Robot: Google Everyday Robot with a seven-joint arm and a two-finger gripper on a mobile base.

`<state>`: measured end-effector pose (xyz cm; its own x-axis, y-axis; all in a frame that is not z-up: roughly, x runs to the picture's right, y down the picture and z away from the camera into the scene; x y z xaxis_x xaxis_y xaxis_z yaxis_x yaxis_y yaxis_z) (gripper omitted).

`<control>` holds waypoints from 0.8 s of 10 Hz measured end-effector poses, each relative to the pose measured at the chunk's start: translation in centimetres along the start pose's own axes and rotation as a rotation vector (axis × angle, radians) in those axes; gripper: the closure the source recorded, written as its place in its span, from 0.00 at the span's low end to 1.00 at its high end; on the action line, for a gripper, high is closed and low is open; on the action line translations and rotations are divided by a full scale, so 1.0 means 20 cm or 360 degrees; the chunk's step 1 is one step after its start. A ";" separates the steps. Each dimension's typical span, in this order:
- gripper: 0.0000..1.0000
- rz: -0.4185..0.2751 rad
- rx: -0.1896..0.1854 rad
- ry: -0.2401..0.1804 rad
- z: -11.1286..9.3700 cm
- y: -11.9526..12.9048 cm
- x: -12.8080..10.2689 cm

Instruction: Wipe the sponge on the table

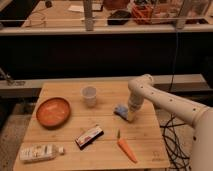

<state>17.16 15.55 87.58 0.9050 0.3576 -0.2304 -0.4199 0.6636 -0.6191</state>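
Sponge (120, 109) is touched on the table (60, 142), right of the cup (89, 95), by the closed end effector (129, 117); wiping is judged under way.

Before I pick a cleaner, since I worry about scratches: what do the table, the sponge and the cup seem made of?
The table looks like light wood planks, probably bamboo, matte; board seams show. The sponge seems soft light-blue foam, pressed under the gripper, which is shut on it right of the table's middle. The cup is see-through: clear plastic or glass, I cannot tell which.
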 end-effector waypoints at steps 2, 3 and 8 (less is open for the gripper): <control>1.00 0.0017 0.0012 0.0010 0.00 0.02 0.00; 1.00 0.0025 0.0017 0.0013 0.00 0.02 -0.01; 1.00 0.0071 0.0046 0.0041 -0.01 -0.05 0.01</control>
<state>17.87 14.81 87.98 0.8867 0.3703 -0.2770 -0.4613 0.6661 -0.5861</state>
